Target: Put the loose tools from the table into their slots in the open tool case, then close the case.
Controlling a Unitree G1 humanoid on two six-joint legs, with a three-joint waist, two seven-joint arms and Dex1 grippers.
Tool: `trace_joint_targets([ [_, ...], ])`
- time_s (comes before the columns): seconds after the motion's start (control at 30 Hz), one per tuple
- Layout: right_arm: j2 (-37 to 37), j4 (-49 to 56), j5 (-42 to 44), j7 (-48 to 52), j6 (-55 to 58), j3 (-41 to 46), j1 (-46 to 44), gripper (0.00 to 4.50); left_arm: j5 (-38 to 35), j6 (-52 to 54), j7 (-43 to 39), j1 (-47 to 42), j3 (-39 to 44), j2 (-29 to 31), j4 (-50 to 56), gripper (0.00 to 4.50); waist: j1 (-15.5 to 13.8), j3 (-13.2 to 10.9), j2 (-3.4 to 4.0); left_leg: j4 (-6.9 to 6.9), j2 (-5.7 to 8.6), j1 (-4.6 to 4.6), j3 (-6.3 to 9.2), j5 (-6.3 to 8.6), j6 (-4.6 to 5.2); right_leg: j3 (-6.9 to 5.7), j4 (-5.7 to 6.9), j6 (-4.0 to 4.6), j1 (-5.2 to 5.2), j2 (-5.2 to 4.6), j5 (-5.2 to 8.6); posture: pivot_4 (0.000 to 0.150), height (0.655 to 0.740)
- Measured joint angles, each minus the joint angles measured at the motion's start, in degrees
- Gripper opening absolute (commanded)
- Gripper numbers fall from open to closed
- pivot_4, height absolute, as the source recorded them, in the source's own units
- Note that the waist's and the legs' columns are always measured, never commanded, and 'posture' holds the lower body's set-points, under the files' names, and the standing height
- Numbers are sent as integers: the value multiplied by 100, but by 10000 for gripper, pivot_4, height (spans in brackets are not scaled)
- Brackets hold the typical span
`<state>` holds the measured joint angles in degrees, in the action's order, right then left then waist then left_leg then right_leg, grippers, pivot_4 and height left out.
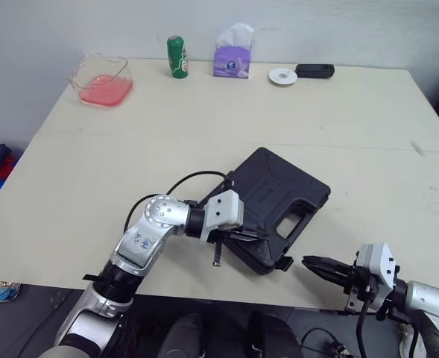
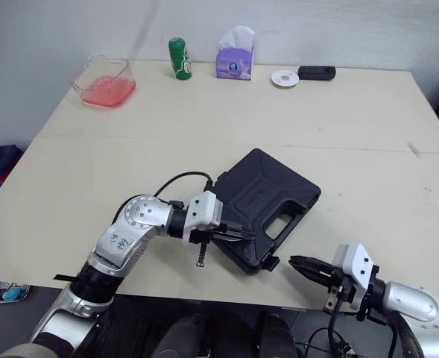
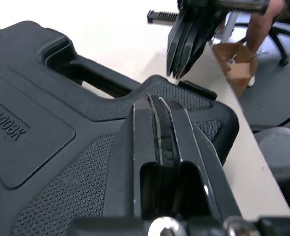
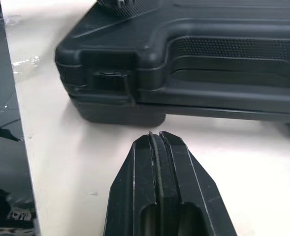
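Black plastic tool case (image 1: 279, 198) lies shut near the tabletop's (image 1: 204, 112) front edge, with the left gripper (image 1: 261, 236) pressed together on its lid and the right gripper (image 1: 308, 262) pressed together beside its front corner; risk: an off-centre push could slide it over that edge.

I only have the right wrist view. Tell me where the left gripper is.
Observer: The left gripper is shut, its tips over the lid of the closed tool case, near the corner closest to the robot.
Operator: Report what else is on the table.
Observer: Along the far edge of the table are a clear container with pink contents, a green bottle, a tissue box, a white disc and a flat black object.
Operator: Place my right gripper for me.
Observer: The right gripper is shut, low over the table's front strip, to the right of the case's near corner and apart from it.
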<state>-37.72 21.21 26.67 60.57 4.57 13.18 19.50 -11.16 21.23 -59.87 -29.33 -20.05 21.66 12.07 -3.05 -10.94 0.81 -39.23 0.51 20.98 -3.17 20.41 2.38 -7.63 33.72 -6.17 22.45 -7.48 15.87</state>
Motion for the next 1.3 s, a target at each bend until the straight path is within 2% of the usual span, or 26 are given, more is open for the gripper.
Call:
trace_joint_targets([
  [0.33, 17, 0, -93, 4, -83, -445, -63, 0, 70, 15, 160, 96, -227, 75, 99, 135, -20, 3, 2, -1, 1, -18, 0, 0, 0, 3, 2, 0, -15, -3, 0, 1500, 7400],
  [0.47, 25, 1, -92, -18, -86, -505, -81, 0, 199, -147, 271, 118, -358, 119, 27, 135, -9, 5, 2, 8, -15, -86, 3, 21, -5, 3, -27, 5, -95, -11, 3, 1500, 7400],
  [0.8, 64, 0, -102, -114, -225, -609, -76, 0, 263, 87, 524, 77, -575, 94, 26, 135, -24, 72, -4, 6, -17, -91, 10, 24, -6, 7, -29, 7, -99, -22, 4, 1500, 7400],
  [0.97, 144, 8, -91, -137, -236, -653, -65, 0, 263, 194, 530, 72, -585, 132, 26, 135, -6, 110, -30, 6, -22, -106, 10, 31, -16, 11, -40, 20, -104, -24, 12, 1500, 7400],
  [1.17, 155, 256, -6, -210, -21, -783, -109, 0, 263, 245, 569, 89, -586, 171, 25, 135, 5, 123, -24, 13, -37, -166, 7, 59, -22, 11, -39, 39, -150, -26, 25, 1500, 7400],
  [1.3, 161, 282, -6, -247, 7, -842, -218, 0, 262, 245, 599, 118, -587, 176, 31, 135, 11, 130, -21, 13, -40, -174, 7, 64, -22, 10, -40, 42, -155, -27, 28, 1500, 7400],
])
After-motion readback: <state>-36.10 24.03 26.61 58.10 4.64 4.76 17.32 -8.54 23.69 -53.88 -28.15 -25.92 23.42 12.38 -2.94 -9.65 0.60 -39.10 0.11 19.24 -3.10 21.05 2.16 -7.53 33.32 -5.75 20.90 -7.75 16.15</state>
